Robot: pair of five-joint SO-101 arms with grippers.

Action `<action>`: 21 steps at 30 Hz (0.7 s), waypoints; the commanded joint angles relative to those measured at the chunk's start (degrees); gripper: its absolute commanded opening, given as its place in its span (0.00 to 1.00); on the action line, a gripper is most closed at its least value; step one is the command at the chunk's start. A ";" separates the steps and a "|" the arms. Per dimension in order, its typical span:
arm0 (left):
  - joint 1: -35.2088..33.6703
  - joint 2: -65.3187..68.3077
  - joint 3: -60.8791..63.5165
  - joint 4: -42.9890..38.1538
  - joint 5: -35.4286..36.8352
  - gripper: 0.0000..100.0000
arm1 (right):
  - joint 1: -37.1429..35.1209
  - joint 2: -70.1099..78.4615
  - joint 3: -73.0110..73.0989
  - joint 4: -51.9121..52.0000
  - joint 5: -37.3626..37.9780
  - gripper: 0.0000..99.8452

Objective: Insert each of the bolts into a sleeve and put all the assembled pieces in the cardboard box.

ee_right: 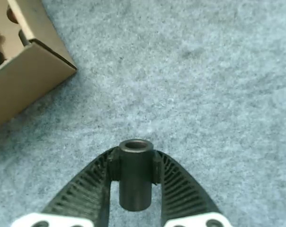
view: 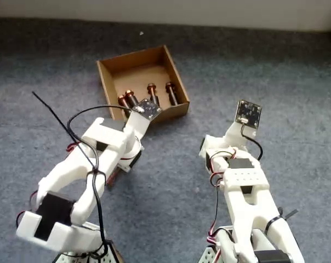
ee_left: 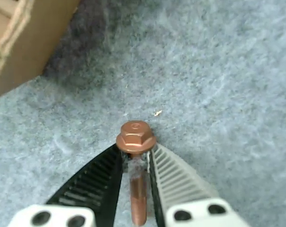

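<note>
Cardboard box (view: pixel 177 74) stands open on the grey, carpet-like counter (view: pixel 286 60) in the high view, toward the far side and in front of the left arm (view: pixel 100 148). Four assembled pieces (view: pixel 152 91) lie inside it, side by side along the near wall, their copper heads pointing to the far wall. The left arm's wrist end hangs over the box's near wall. The right arm (view: pixel 247 186) stands apart to the other side, its wrist end over bare counter, clear of the box.

From the left wrist view, the left tool (ee_left: pixel 136 149) is pinching a copper bolt (ee_left: pixel 136 135) between one black finger (ee_left: pixel 98 177) and one pale finger (ee_left: pixel 174 172). The fingers clamp the shank just under the hexagonal flanged head, and the head sticks out past the fingertips. Grey counter lies beyond it, and one outer corner of the cardboard box (ee_left: pixel 20 56) shows off to the side, well apart from the bolt.

From the right wrist view, the right tool (ee_right: pixel 135 159) is pinching a dark sleeve (ee_right: pixel 134 184) between two black ribbed fingers (ee_right: pixel 86 194). The sleeve's open bore faces away from the wrist, past the fingertips. It is held above bare counter. A corner of the cardboard box (ee_right: pixel 27 80) sits off to one side, with parts of the pieces inside it just visible over the rim.
</note>
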 commanded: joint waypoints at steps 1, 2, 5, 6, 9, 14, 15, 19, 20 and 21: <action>0.48 -16.04 3.91 0.09 -0.18 0.00 | -0.57 -2.59 -0.13 -0.92 0.62 0.01; 0.57 -19.82 4.97 0.09 -0.18 0.00 | -0.57 -2.86 -0.13 -0.92 0.62 0.01; 0.57 -28.97 6.46 0.09 -0.09 0.01 | -1.36 -6.73 -0.04 -0.84 0.62 0.01; 0.48 -31.08 6.46 0.09 -0.09 0.01 | -2.15 -8.66 0.40 -0.75 0.62 0.01; 0.66 -34.59 6.02 -0.44 3.96 0.01 | -5.14 -15.96 4.79 -0.22 5.01 0.01; 0.48 -36.62 5.85 -6.51 11.69 0.01 | -8.40 -28.79 11.82 -0.31 9.93 0.01; 0.31 -37.14 5.85 -6.77 12.92 0.01 | -8.40 -31.08 12.88 -0.22 10.11 0.01; 0.31 -44.88 6.99 -4.40 16.70 0.01 | -9.80 -39.60 16.57 -0.04 10.29 0.01; 0.31 -47.87 8.22 -3.96 16.97 0.01 | -10.59 -41.45 17.54 -0.04 10.29 0.01; 0.31 -51.21 9.63 -4.22 16.97 0.01 | -11.56 -43.12 18.51 -0.04 10.29 0.01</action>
